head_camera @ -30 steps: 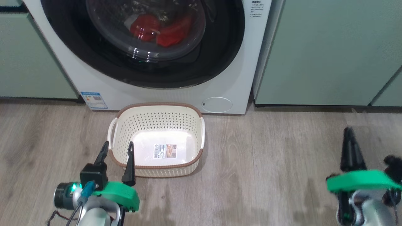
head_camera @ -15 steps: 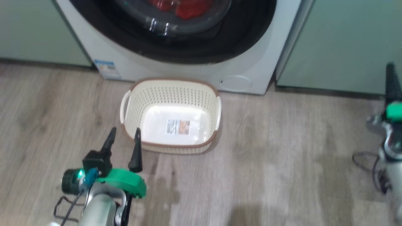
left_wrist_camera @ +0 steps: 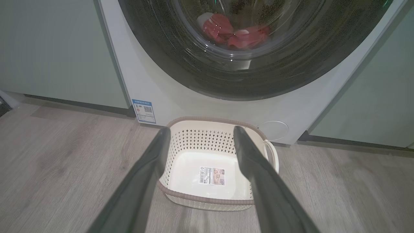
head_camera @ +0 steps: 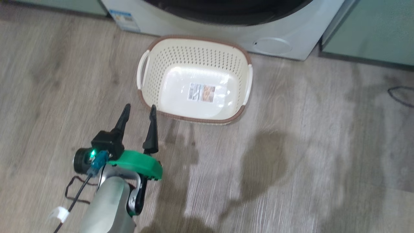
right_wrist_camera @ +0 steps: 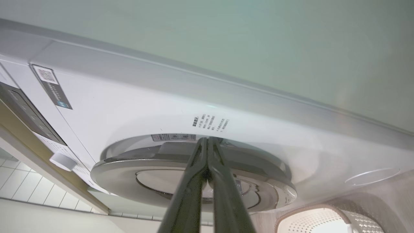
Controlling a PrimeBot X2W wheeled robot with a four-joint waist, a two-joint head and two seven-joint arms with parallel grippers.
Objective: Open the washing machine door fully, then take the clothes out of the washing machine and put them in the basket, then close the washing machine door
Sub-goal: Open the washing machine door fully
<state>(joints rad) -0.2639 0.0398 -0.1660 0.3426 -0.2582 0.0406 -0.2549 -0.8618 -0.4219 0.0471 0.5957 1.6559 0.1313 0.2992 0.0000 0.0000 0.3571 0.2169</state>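
Nearly out of frame, washing machine (head_camera: pixel 304 35): the head view cuts it off at the top edge, leaving a strip of white front, the small round cover (head_camera: pixel 273 45) and a blue sticker (head_camera: pixel 124 20). That view is smeared by blur.
Washing machine door (left_wrist_camera: pixel 181 58): the left wrist view shows the lower half of the glossy black rim and glass, with the upper half cut off. The right wrist view shows the door edge-on as a silvery ring (right_wrist_camera: pixel 129 168) standing proud of the front. I cannot tell whether it is latched or ajar.
Clothes (left_wrist_camera: pixel 233 32): red fabric low in the drum, behind the glass. Reflections blur it, so the number of pieces is unclear.
Basket (head_camera: pixel 194 55): on the wood floor (head_camera: pixel 323 145) just before the machine. A label sticker (head_camera: pixel 202 92) is on its bottom.
Left gripper (head_camera: pixel 140 106): fingers spread wide and holding nothing, just short of the basket's near left corner.
Right gripper (right_wrist_camera: pixel 208 139): fingers pressed together, tips at the door's edge by the printed text. Contact cannot be judged.
Cabinets (left_wrist_camera: pixel 58 48): pale green, flanking the machine, only partly in frame.
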